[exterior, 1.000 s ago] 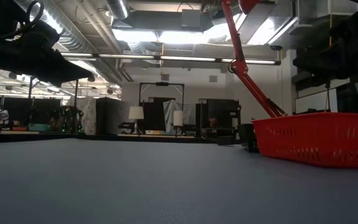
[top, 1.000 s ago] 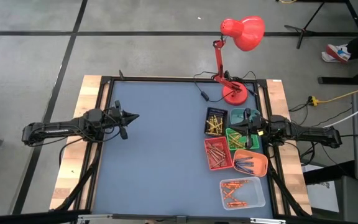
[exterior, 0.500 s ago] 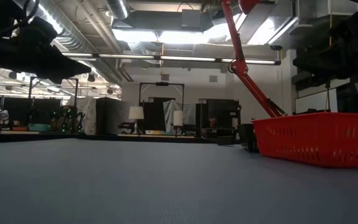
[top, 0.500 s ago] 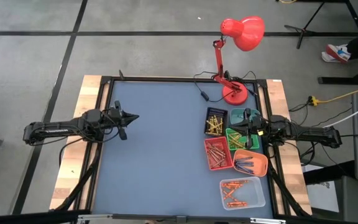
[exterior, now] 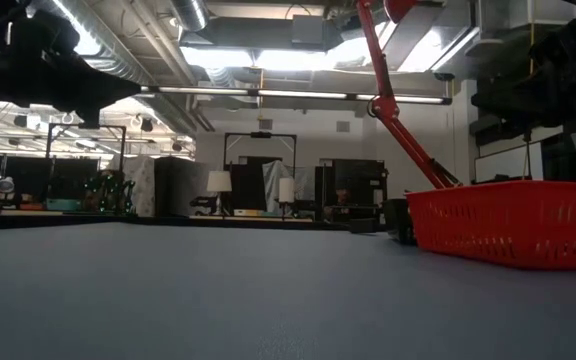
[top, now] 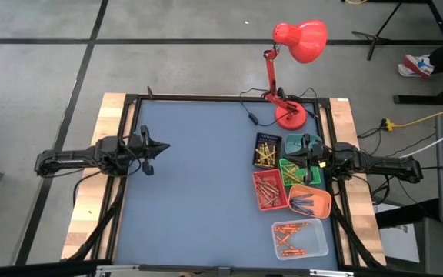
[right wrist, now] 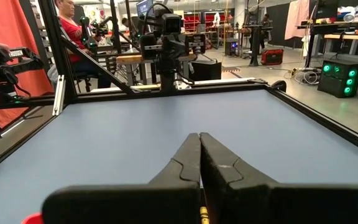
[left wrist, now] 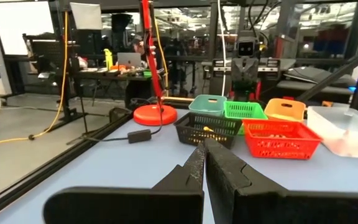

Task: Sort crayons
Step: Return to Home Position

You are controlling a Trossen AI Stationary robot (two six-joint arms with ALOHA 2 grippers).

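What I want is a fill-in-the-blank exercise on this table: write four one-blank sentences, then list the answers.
The yellow crayons lie in the ____ basket.
The blue crayons lie in the ____ basket.
The desk lamp at the table's far edge is ____.
Of the left gripper and the right gripper, the one above the baskets is the ____.
Missing words: black; orange; red; right.
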